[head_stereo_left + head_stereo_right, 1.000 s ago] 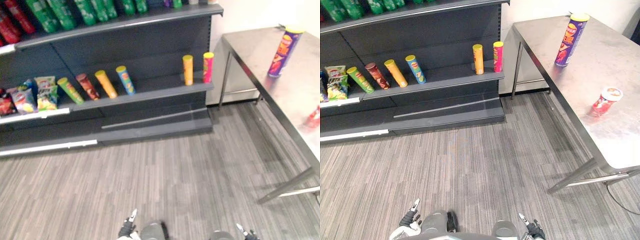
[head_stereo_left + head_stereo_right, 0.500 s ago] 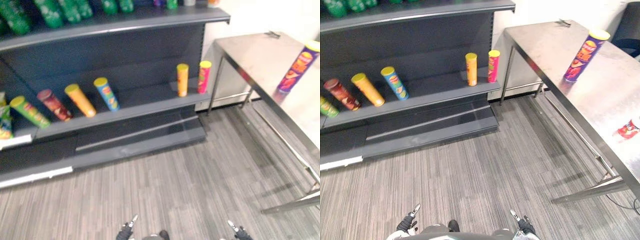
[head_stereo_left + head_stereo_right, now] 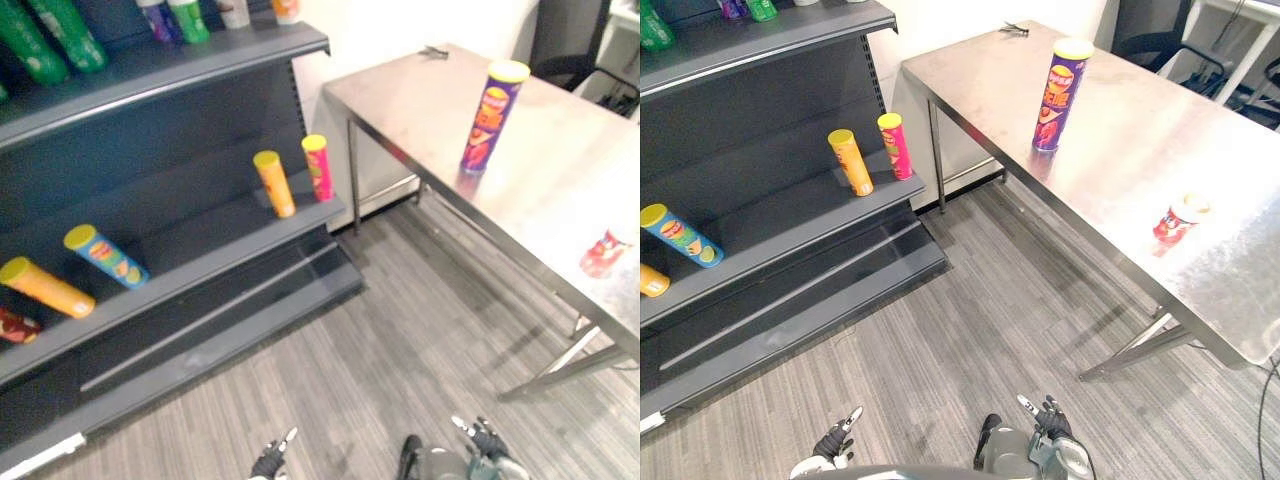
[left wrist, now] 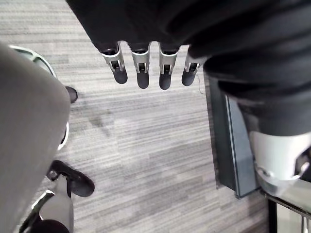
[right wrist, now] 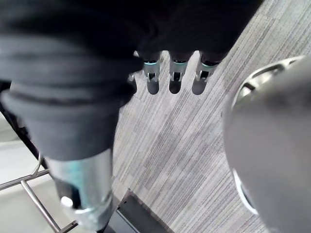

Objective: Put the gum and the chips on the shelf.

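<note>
- L eye view: steel table on the robot's right carries 1 purple chips can, upright, and 1 red gum tub with a white lid, nearer to the front edge; the two are well apart
- Same view, dark shelf unit on the left: the lower board holds 5 cans. Orange can and pink can stand just beside each other at the end near the table. Blue can, yellow-orange can and dark red can lean at the other end; the last is cut by the frame edge
- Top board: 2 green bottles + 4 small containers, cut off at the frame edge
- Left hand and right hand hang low over the grey striped floor, well apart from table and shelf unit
- R eye view: same scene, here I count 4 cans on the lower board. Chips can and gum tub are both on the table, no hand touches them. 1 dark chair is behind the table's far side
- L wrist view: left hand's fingers are straight, in a row above the floor; the hand is relaxed and empty
- R wrist view: right hand's fingers are straight too, above the floor, holding nothing
</note>
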Robot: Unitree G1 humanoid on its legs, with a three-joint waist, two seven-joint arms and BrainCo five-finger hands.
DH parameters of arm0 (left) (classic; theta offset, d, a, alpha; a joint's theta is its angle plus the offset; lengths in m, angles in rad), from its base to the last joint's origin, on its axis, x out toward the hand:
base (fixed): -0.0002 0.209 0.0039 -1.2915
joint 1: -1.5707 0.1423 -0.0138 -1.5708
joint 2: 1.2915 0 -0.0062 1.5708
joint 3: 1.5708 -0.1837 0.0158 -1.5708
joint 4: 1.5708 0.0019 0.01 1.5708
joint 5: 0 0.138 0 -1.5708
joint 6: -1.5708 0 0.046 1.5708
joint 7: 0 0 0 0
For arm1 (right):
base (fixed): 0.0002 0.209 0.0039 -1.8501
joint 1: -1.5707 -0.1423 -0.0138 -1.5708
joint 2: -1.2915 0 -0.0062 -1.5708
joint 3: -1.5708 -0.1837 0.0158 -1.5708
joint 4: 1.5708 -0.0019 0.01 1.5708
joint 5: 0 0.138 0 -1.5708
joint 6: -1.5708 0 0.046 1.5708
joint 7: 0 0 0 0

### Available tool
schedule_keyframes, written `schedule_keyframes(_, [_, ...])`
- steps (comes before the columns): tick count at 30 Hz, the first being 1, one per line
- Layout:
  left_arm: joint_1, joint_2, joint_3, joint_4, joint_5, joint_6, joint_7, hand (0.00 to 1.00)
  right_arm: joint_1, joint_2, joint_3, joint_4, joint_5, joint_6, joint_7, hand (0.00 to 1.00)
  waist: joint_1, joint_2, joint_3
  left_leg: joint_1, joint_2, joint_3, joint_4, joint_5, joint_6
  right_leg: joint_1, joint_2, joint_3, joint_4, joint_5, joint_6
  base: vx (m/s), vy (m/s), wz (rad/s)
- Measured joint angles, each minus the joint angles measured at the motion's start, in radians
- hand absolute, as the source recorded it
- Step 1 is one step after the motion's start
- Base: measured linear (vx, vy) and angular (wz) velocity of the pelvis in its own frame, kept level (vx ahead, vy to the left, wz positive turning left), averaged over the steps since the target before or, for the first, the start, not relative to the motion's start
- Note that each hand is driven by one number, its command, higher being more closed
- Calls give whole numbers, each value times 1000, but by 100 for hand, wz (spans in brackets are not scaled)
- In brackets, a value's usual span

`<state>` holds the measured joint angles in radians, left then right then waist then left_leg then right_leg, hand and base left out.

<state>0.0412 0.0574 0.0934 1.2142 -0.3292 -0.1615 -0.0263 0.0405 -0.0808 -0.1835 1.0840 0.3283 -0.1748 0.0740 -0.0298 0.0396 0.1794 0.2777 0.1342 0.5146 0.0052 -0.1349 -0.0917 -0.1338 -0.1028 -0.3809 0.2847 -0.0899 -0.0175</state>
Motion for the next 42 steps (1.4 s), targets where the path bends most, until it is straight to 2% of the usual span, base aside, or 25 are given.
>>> schedule_keyframes(1, [0, -2, 5, -3, 0, 0, 0, 0, 0, 0, 3, 0, 2, 0, 0, 0, 1, 7, -5, 4, 0, 2, 0, -1, -1, 3, 1, 0, -11, 0, 0, -45, -4, -13])
schedule_keyframes(4, [0, -11, 25, -17, 0, 5, 0, 0, 4, 2, 6, -8, 5, 0, 1, 0, -2, -6, -4, -14, 8, 23, 12, -20, -14, -10, 2, -9, -35, -6, 9, -90, 20, -6])
schedule_keyframes(6, [-2, -11, 24, -24, 0, 15, 0, 0, 3, 0, 3, -11, 22, 0, 2, 0, -12, -2, -3, -37, 24, 28, 35, -79, -24, -44, -3, -18, 16, -32, 0, -69, 12, 5])
schedule_keyframes(8, [-7, 3, 24, -22, -1, 20, 6, 0, 14, 4, -3, -20, 59, 1, 4, 0, -27, -15, -8, -55, 17, 37, 72, -112, -41, -107, -46, -17, 143, -96, 0, 28, -26, -3])
schedule_keyframes(10, [-6, 2, 27, -21, 0, 21, 11, 0, 26, 0, -6, -30, 77, 0, 5, 0, -29, -15, -10, -45, 21, 63, 95, -120, -51, -128, -51, 4, 201, -142, -2, 149, -107, -36])
schedule_keyframes(11, [-8, 5, 32, -22, 0, 20, 13, 0, 30, -1, -8, -31, 84, -1, 2, 0, -36, -27, -15, -57, 29, 83, 182, -111, -63, -139, -49, 36, 231, -168, -11, 171, -122, -55])
schedule_keyframes(13, [-3, -3, 39, -22, -1, 20, 20, 0, 32, -11, -16, -16, 91, -2, 2, 0, -49, -15, -19, -99, 78, 103, 345, -104, -77, -138, -25, 75, 234, -177, -24, 194, -145, -81])
schedule_keyframes(14, [-6, -14, 66, -23, -3, 20, 22, 0, 32, -26, -18, -5, 105, -1, 1, 0, -48, 1, -16, -141, 140, 110, 517, -77, -87, -133, 11, 122, 228, -177, -36, 330, -198, -140])
schedule_keyframes(15, [-2, -17, 80, -24, -3, 19, 23, 0, 40, -41, -30, 11, 105, 0, 0, 0, -47, 21, -18, -173, 193, 96, 667, -7, -60, -111, 53, 172, 217, -176, -50, 359, -179, -145])
schedule_keyframes(16, [2, -20, 91, -24, -4, 19, 22, 0, 45, -46, -42, 19, 105, 1, 0, 0, -48, 20, -16, -189, 212, 82, 731, 46, -46, -100, 69, 202, 210, -174, -66, 331, -102, -142])
schedule_keyframes(17, [10, -28, 105, -24, -6, 18, 22, 0, 54, -54, -60, 33, 106, 0, -1, 0, -45, 17, -15, -224, 229, 44, 818, 70, -34, -78, 89, 245, 194, -171, -73, 315, -48, -152])
schedule_keyframes(18, [9, -30, 129, -29, -11, 17, 24, 0, 68, -64, -119, 52, 107, 0, -6, 0, -46, 25, -16, -270, 221, -30, 917, 25, -34, -30, 119, 310, 153, -166, -78, 298, -28, -141])
schedule_keyframes(20, [7, -40, 171, -46, -17, 14, 25, 0, 94, -65, -190, 68, 108, 1, -18, 0, -44, 16, -11, -325, 177, -98, 944, -29, -16, 41, 136, 381, 103, -162, -72, 268, 33, -118])
schedule_keyframes(23, [20, -52, 191, -79, -21, -4, 27, 0, 113, -60, -247, 72, 109, 1, -34, 0, -39, 10, -10, -445, 107, -192, 859, -92, -2, 111, 141, 482, 42, -152, -55, 251, 135, -107])
schedule_keyframes(27, [21, -54, 218, -90, -19, -10, 27, 0, 102, -35, -250, 47, 109, 0, -41, 0, -16, 2, -10, -484, 54, -369, 548, -92, 7, 156, 139, 632, 22, -169, -15, 242, 240, -117])
schedule_keyframes(28, [21, -52, 217, -89, -18, -13, 27, 0, 101, -23, -248, 30, 108, -1, -41, 0, -16, 0, -11, -481, 40, -427, 445, -78, 11, 160, 130, 669, 27, -186, 7, 254, 354, -92])
schedule_keyframes(30, [23, -52, 216, -87, -17, -13, 26, 0, 99, -13, -241, 21, 107, -3, -39, 0, -17, 1, -13, -455, 24, -468, 315, -19, 15, 159, 116, 719, 49, -223, 39, 231, 345, -81])
schedule_keyframes(31, [28, -57, 212, -79, -17, -13, 25, 0, 99, -14, -241, 21, 106, -3, -37, 0, -16, 14, -19, -429, 29, -472, 263, 13, 16, 157, 117, 738, 67, -246, 53, 265, 423, -75])
schedule_keyframes(32, [34, -34, 191, -67, -12, -11, 23, 0, 91, 8, -240, 29, 103, 1, -36, 0, -20, -12, -33, -406, 8, -418, 253, 32, -28, 144, 84, 755, 103, -261, 82, 247, 395, -81])
schedule_keyframes(34, [40, -9, 177, -59, -4, -12, 23, 0, 80, 47, -240, 30, 99, 0, -22, 0, -7, -41, -52, -390, -11, -349, 245, -6, -15, 117, 39, 733, 72, -210, 100, 192, 373, -106])
schedule_keyframes(36, [28, 6, 129, -39, 23, -11, 25, 0, 65, 60, -227, 32, 63, 2, -21, 0, 6, -46, -65, -369, -9, -258, 236, -28, 13, 107, 16, 743, 8, -130, 116, 133, 354, -120])
schedule_keyframes(37, [27, 12, 104, -35, 34, -11, 26, 0, 59, 58, -215, 33, 62, 1, -21, 0, 6, -36, -65, -358, -8, -234, 225, -30, 17, 102, 9, 731, -8, -104, 120, 94, 283, -114])
schedule_keyframes(38, [19, 24, 47, -23, 66, -11, 24, 0, 45, 52, -195, 35, 61, 1, -21, 0, 1, -31, -66, -321, -9, -181, 190, -22, 30, 101, -5, 656, -43, -42, 127, 59, 202, -97])
schedule_keyframes(40, [18, 25, 8, -23, 78, -11, 21, 0, 40, 45, -195, 52, 28, 0, -22, 0, 2, -15, -67, -296, -16, -161, 166, -16, 40, 102, -22, 563, -75, 3, 136, 57, 198, -85])
schedule_keyframes(42, [9, 27, -31, -23, 95, -12, 20, 0, 43, 36, -201, 75, 12, 1, -24, 0, 4, -21, -71, -278, -46, -163, 151, -12, 45, 112, -53, 501, -107, 12, 140, 54, 125, -46])
